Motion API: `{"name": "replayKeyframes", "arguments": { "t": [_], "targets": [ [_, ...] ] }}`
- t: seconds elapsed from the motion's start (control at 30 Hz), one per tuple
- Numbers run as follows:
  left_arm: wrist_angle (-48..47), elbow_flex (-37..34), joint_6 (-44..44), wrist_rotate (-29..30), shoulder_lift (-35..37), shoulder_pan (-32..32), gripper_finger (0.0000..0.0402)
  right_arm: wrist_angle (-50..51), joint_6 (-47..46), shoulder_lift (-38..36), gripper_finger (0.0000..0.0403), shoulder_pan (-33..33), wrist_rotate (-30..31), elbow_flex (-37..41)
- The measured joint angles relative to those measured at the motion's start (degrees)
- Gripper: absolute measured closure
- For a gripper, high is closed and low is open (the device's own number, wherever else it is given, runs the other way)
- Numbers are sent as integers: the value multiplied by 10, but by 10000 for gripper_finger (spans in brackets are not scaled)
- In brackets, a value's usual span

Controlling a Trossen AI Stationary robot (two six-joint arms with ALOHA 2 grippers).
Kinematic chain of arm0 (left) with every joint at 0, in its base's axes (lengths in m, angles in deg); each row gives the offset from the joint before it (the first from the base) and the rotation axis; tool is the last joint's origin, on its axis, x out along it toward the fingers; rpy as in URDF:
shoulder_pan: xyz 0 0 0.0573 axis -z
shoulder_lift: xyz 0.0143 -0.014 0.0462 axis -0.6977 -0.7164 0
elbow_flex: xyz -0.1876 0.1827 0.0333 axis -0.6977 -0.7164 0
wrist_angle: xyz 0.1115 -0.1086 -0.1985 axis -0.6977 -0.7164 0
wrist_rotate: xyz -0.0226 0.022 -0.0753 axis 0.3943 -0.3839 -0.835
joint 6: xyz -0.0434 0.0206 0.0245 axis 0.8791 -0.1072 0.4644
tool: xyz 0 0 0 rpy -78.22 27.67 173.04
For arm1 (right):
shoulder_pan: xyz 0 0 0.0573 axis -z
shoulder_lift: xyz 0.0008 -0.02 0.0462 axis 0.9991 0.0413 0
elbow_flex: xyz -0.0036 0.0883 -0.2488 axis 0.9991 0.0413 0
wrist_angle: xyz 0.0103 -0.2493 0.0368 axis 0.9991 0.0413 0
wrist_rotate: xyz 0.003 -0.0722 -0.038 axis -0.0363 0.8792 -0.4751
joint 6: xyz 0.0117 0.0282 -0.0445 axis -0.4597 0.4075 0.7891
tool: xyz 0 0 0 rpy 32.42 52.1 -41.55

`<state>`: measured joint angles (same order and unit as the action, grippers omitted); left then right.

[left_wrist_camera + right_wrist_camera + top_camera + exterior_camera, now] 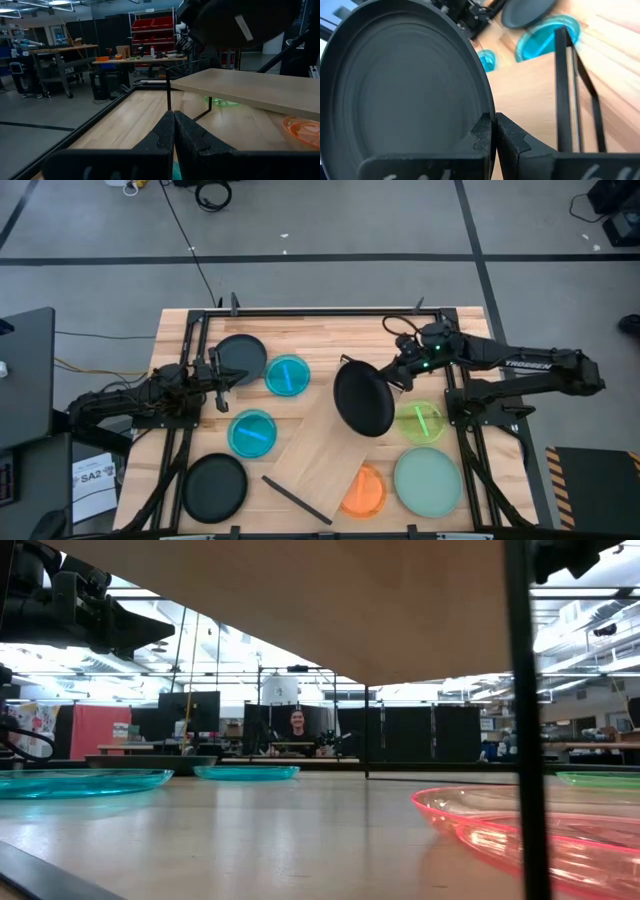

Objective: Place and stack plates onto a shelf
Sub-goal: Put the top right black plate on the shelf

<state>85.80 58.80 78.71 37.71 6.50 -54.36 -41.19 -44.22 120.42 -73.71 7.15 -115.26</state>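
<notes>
My right gripper (388, 373) is shut on a large black plate (363, 397), held tilted over the far end of the light wooden shelf (322, 458). The shelf stands slantwise mid-table, raised on thin dark legs (525, 720). My left gripper (226, 377) waits shut at the table's left, beside another black plate (243, 357) lying flat. Also flat on the table are two blue plates (288, 375) (252, 433), a third black one (214, 486), an orange one (364, 491), a green one (420, 420) and a mint one (428, 480). My right gripper pinches the black plate's rim (486, 119) between its two fingers, one on the plate's inner face and one on its underside. The fingers come from the table's right, slanting slightly down. The plate is lifted clear and steeply tilted, reaching out beyond the fingers.
The orange plate (540, 830) lies partly under the shelf's near right end. The shelf's board (250, 90) sits well above the table top. A dark frame rail runs along the table's far edge (320, 311). A person sits far behind the table (297, 725).
</notes>
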Motion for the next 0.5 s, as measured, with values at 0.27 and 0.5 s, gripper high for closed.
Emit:
{"name": "replayKeyframes", "arguments": {
  "t": [0.27, 0.5],
  "targets": [
    [0, 0, 0, 0, 0, 0, 390, 0, 7, 36, 384, -1, 0, 0],
    [0, 0, 0, 0, 0, 0, 390, 3, 27, 59, 383, -1, -4, 0]
  ]
}}
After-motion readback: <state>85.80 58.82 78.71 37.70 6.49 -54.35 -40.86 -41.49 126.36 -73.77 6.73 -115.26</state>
